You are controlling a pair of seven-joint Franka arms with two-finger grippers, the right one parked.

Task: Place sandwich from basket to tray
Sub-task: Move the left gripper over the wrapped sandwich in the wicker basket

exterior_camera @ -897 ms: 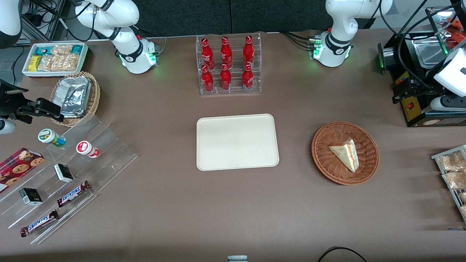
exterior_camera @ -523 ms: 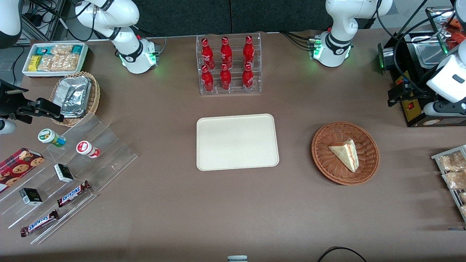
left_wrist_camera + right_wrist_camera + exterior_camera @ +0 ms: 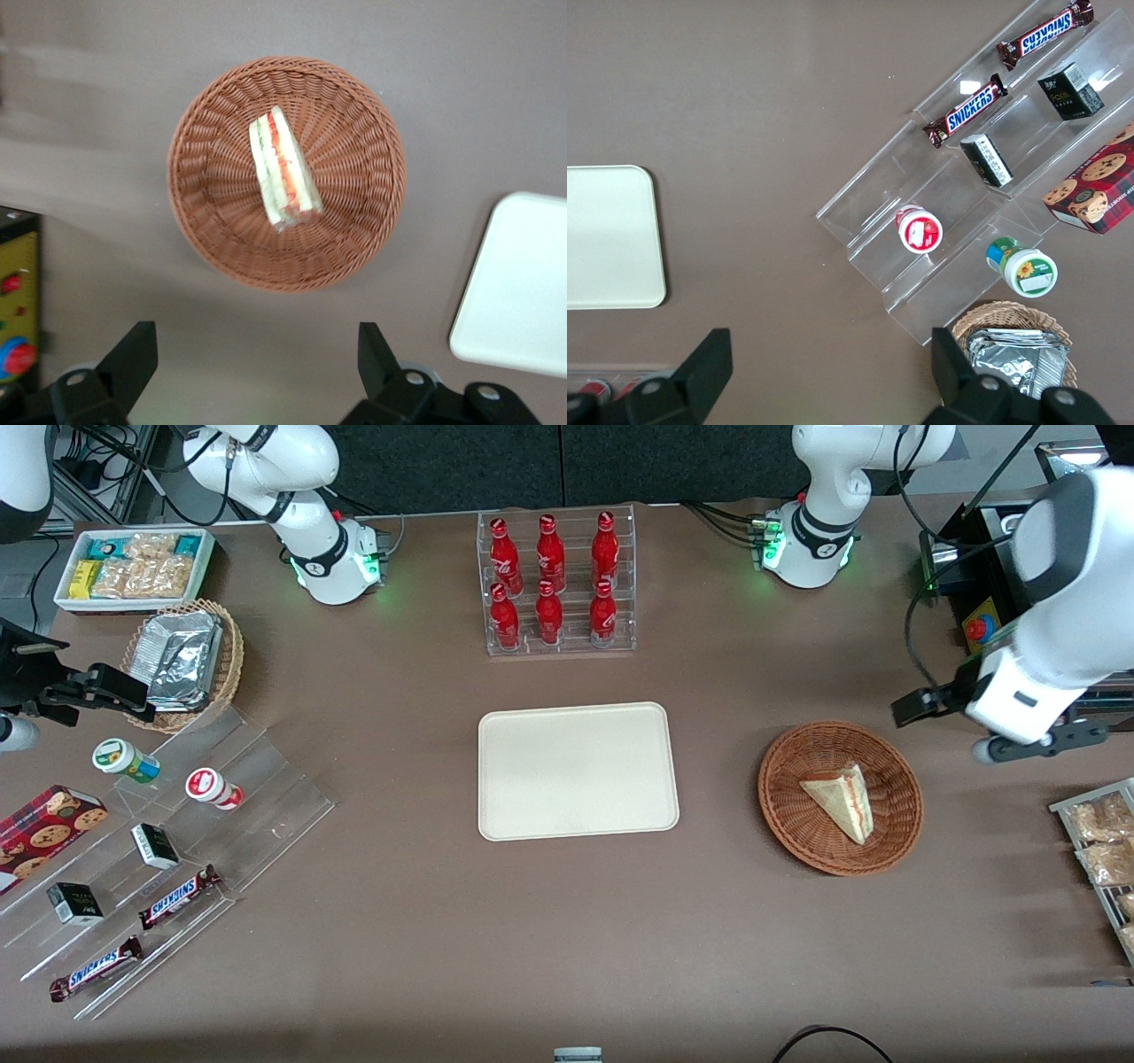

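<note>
The small three-cornered sandwich [image 3: 839, 801] of pale white bread, with red-orange and green filling on its cut edge, lies inside the round reddish-brown woven basket [image 3: 788, 819]. In the left wrist view the sandwich [image 3: 282, 172] sits near the middle of the basket [image 3: 354, 239], with its cut edge facing up. The basket stands on the brown table [image 3: 549, 930], toward the working arm's end. Beside it, in the middle of the table and well apart from it, lies the flat cream plastic tray [image 3: 578, 771] with round corners and a low rim. Nothing lies on the tray [image 3: 518, 297].

The left arm's gripper [image 3: 961, 717] hangs in the air above the table, just beside the basket and a little farther from the front camera. It touches nothing. In the left wrist view the gripper [image 3: 255, 359] has its two black fingers [image 3: 135, 352] spread wide, with bare table between them and the basket close by
</note>
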